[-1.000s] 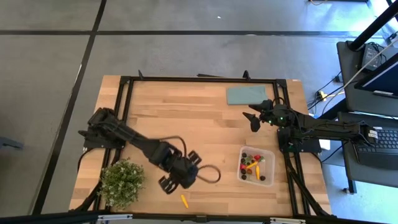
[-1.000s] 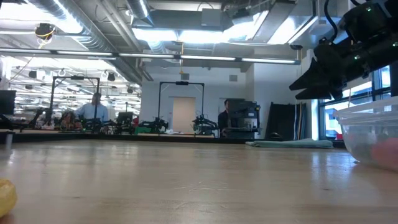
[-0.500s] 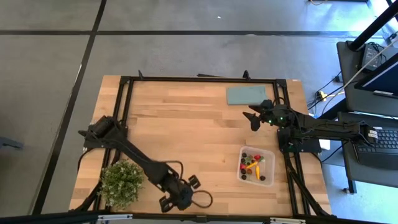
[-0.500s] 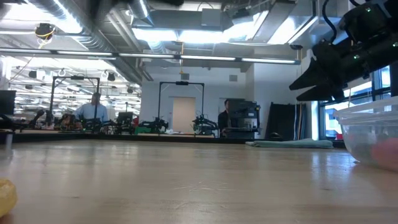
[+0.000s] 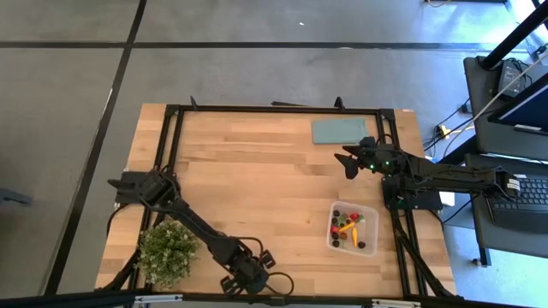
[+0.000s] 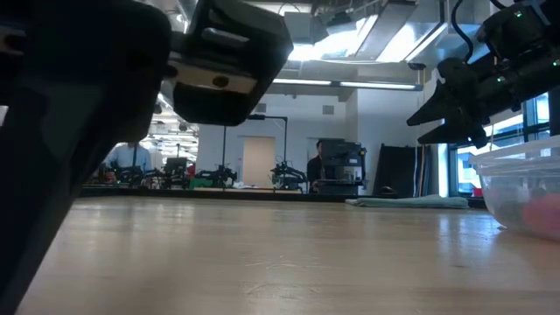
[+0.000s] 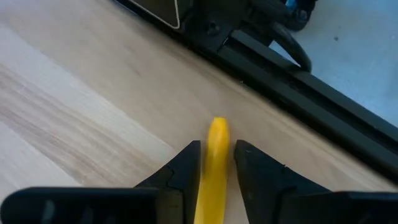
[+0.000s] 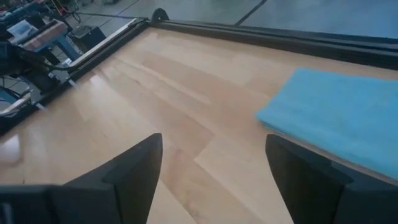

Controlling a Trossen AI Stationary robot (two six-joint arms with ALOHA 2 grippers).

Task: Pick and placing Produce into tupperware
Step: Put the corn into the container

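At the near edge of the light wooden table (image 5: 257, 171), the left gripper (image 7: 216, 163) is lowered beside the bushy green potted plant (image 5: 167, 251). A short orange-yellow carrot-like stick (image 7: 214, 168) is seen between its two dark fingers (image 7: 180, 171), which stand close on both sides of it; whether the stick is already pinched cannot be told. The stick lies on the wood near the black frame rail (image 7: 311, 93).

The small clear plastic tupperware box (image 5: 353, 228) is placed at the right side of the table, and red, dark and orange-yellow pieces of produce (image 5: 347, 229) are seen inside it.

The right gripper (image 8: 211, 171) is held above the table with its fingers spread wide, near the flat teal-grey rectangular slab (image 5: 339, 130). Nothing is held in it.
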